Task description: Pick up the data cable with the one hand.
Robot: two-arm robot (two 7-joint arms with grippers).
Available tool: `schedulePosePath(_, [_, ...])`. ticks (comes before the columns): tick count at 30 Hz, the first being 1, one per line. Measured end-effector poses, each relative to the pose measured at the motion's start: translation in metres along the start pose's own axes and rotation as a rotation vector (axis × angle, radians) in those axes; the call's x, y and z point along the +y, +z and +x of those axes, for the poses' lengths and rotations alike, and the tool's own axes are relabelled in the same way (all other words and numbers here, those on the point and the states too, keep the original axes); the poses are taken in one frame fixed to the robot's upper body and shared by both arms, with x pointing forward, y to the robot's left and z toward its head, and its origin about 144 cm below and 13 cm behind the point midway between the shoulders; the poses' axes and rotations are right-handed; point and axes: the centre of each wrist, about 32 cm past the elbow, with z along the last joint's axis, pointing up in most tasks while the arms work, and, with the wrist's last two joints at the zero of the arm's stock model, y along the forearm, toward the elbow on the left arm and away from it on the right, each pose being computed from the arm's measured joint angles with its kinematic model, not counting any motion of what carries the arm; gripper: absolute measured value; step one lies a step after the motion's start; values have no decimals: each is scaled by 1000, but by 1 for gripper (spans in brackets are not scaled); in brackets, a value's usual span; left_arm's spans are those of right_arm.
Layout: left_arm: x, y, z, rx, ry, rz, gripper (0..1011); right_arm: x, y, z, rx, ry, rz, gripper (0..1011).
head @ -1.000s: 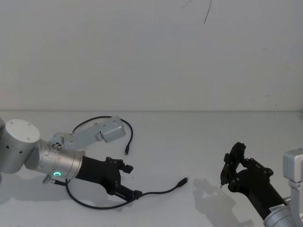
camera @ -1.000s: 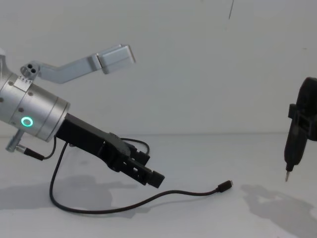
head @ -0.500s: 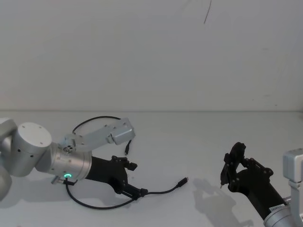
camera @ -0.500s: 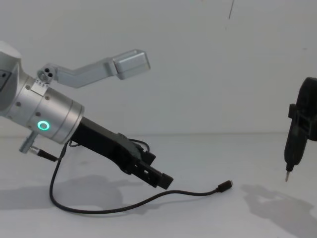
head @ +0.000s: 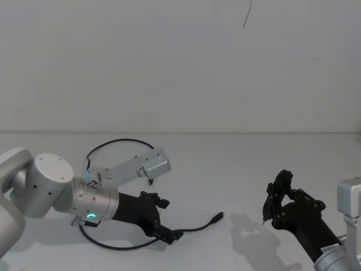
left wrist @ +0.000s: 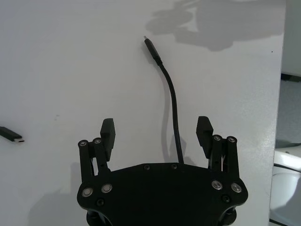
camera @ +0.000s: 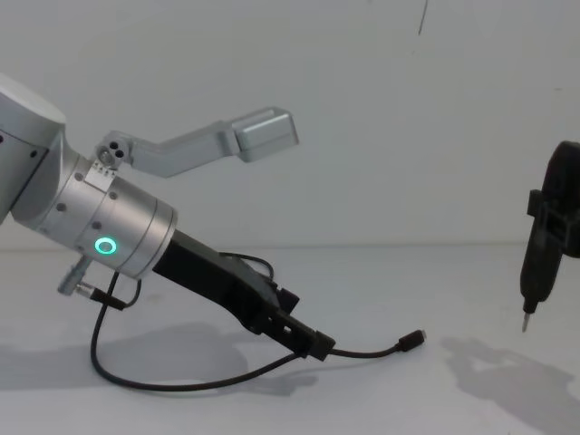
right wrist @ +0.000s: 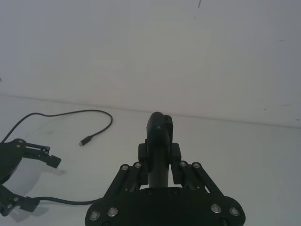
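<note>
Left gripper (head: 170,234) sits low over the white counter (head: 237,164), fingers (left wrist: 107,129) released and spread wide, one on each side of the data cable (left wrist: 173,99) (no contact with either finger visible). The cable lies flat on the counter, one plug (head: 219,215) pointing toward the right arm, the rest looping back under the left wrist. Right gripper (head: 277,199) hangs well apart at the right, fingers clenched on a pen-like tool (right wrist: 159,136), tip down

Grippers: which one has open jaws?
The left gripper, low over the cable, jaws spread either side; the right gripper is clamped on a pen-like tool.
</note>
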Motion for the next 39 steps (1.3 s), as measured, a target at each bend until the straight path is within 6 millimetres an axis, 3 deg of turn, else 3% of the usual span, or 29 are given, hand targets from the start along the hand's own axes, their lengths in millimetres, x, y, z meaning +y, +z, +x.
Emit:
schedulePosePath(21, [-14,-1,-7,26,-24,42,1001,0,0,0,0,0,0,263])
schedulePosePath(29, [-16,-1,-8,30,-29,49,841,0,0,0,0,0,0,263])
schedulePosePath(39, [-17,-1,-9,33,-33,54,529,0,0,0,0,0,0,263])
